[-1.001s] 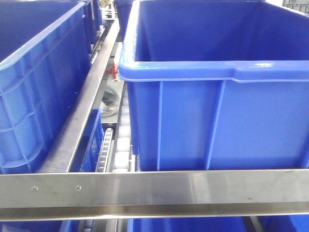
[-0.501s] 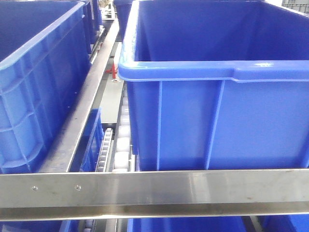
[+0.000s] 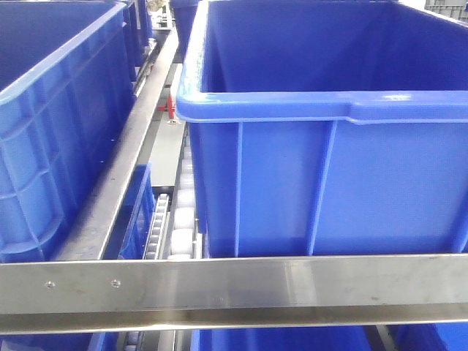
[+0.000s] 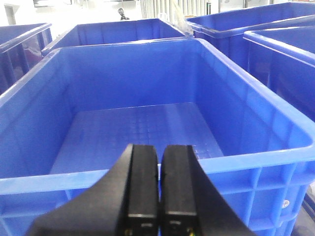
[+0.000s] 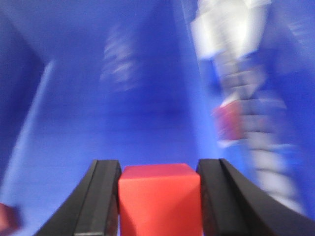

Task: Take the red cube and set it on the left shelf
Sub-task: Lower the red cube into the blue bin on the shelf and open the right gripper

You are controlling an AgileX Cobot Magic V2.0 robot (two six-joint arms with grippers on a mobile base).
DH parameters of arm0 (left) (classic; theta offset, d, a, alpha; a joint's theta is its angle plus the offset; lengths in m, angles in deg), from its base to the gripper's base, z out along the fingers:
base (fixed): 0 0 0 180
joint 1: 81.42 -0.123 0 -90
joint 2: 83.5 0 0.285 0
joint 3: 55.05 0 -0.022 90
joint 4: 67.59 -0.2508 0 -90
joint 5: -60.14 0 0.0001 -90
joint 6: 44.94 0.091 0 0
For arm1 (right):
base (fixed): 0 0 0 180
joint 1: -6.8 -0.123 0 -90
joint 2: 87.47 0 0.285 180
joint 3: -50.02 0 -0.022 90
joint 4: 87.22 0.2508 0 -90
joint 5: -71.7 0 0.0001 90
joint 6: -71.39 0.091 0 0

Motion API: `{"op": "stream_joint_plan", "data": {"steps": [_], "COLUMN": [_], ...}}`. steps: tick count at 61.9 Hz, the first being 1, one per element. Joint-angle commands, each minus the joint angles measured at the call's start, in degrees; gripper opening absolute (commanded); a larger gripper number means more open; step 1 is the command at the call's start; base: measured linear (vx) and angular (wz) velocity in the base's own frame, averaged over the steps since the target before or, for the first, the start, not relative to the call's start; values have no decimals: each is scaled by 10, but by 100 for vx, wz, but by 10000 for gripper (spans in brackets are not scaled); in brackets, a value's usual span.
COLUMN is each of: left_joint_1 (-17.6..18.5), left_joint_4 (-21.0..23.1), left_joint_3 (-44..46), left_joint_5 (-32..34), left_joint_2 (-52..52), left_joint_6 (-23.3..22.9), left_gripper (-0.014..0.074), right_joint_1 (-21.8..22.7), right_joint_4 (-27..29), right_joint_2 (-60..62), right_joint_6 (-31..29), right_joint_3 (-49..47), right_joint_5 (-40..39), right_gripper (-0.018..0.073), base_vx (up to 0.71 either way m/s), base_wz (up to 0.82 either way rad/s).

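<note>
Right tool [image 5: 158, 196] held the red cube [image 5: 160, 199] clamped between its fingers, bottom centre of a blurred wrist view; probably over blue crates. Left tool [image 4: 158, 194] was closed and empty above a blue crate [image 4: 147, 172]. Pick done, shelf placement left.

Metal shelf rail [image 3: 234, 289] across front; large blue bin [image 3: 322, 146] on white rollers [image 3: 183, 219], second bin [image 3: 51, 131] left

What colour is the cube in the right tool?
Red cube, clearest in the right wrist view.
</note>
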Motion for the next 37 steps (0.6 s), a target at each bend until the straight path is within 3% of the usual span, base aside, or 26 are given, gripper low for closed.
{"op": "stream_joint_plan", "data": {"steps": [1,15,20,27,31,37], "left_joint_1": [-2,-2,-2,-2,-2,-2], "left_joint_4": [5,5,5,5,5,5], "left_joint_3": [-13,-13,-13,-13,-13,-13], "left_joint_5": [48,48,48,48,48,48], "left_joint_2": [-3,-3,-3,-3,-3,-3], "left_joint_6": [-1,-1,-1,-1,-1,-1], "left_gripper": [106,106,106,106,106,106], "right_joint_1": [-40,-117,-130,-140,-142,-142], "right_joint_4": [-1,-17,-28,-42,-44,-44], "right_joint_2": [-63,-213,-245,-263,-265,-260], "right_joint_6": [-1,-2,-2,-2,-2,-2], "right_joint_3": [-78,-206,-231,-239,-239,-239], "right_joint_5": [-52,26,53,55,58,73], "right_gripper": [57,83,177,446,552,585], "base_vx": [0,0,0,0,0,0], "base_wz": [0,0,0,0,0,0]}}
